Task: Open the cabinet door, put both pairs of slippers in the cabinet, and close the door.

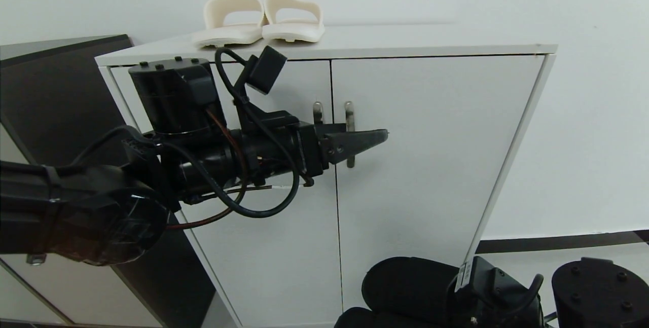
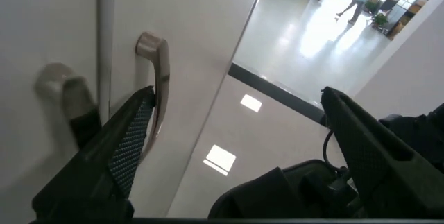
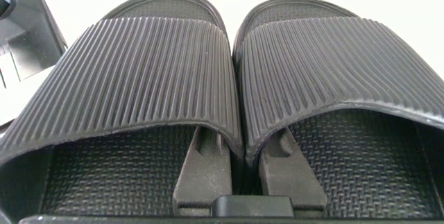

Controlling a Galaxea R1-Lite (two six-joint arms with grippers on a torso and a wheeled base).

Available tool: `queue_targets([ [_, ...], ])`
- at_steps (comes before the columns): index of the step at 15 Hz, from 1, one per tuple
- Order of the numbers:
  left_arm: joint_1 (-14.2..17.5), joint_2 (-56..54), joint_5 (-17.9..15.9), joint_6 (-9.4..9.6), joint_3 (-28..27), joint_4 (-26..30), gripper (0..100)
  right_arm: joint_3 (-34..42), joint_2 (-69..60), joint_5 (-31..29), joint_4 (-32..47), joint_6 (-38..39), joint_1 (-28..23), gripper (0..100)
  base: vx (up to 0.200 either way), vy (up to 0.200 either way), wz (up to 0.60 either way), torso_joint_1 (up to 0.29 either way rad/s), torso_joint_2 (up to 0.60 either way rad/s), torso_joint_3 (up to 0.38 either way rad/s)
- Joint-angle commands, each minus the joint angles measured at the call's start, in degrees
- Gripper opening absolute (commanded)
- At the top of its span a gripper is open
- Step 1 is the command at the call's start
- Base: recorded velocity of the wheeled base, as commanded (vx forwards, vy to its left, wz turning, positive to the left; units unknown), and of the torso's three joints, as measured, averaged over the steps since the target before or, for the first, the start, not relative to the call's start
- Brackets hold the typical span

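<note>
Left gripper (image 1: 381, 136) spread wide, one finger beside the right door handle (image 1: 349, 112) of the closed white cabinet (image 1: 431, 140). Cream slippers (image 1: 263, 20) sit on the cabinet top, left of centre. Right gripper (image 3: 244, 158) pinches black slippers (image 3: 229, 78), near and low. White wall (image 1: 598, 115), glossy floor (image 2: 291, 64).

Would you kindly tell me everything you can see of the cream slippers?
The cream slippers are a pair of slides, each with one broad arched strap, made of what looks like smooth moulded foam. They sit flat and side by side, with their inner edges touching, on the left part of the cabinet top, with the wall behind them. No gripper touches them.
</note>
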Motion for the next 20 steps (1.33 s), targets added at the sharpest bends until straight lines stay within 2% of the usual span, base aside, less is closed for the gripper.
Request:
queue_targets([
  [1, -0.1, 1.0, 0.1, -0.06, -0.1, 0.1, 100, 0.0, 0.2, 0.0, 0.0, 0.0, 0.0, 0, 0.000, 0.000, 0.00, 0.000, 0.00, 0.000],
  [5, -0.1, 0.7, 0.2, -0.06, -0.2, 0.1, 100, 0.1, 0.1, -0.1, 0.0, 0.0, 0.0, 0, 0.000, 0.000, 0.00, 0.000, 0.00, 0.000],
  [6, -0.1, 0.6, 0.1, -0.15, -0.2, 0.1, 0, 0.0, 0.1, 0.0, 0.1, 0.1, 0.0, 0, 0.000, 0.000, 0.00, 0.000, 0.00, 0.000],
  [11, -0.4, -1.5, 0.1, -0.24, 0.3, 0.2, 0, 1.1, -1.9, 1.8, 0.1, 0.7, 2.6, 0, 0.000, 0.000, 0.00, 0.000, 0.00, 0.000],
  [14, -1.5, -5.2, 0.1, -0.06, 3.8, 0.2, 0, 4.5, -5.4, 8.0, 0.1, 0.0, 3.2, 0, 0.000, 0.000, 0.00, 0.000, 0.00, 0.000],
  [20, -3.5, -12.6, 0.2, 0.03, 9.8, 0.2, 0, 5.0, -5.8, 8.9, 0.2, -1.0, 3.1, 0, 0.000, 0.000, 0.00, 0.000, 0.00, 0.000],
])
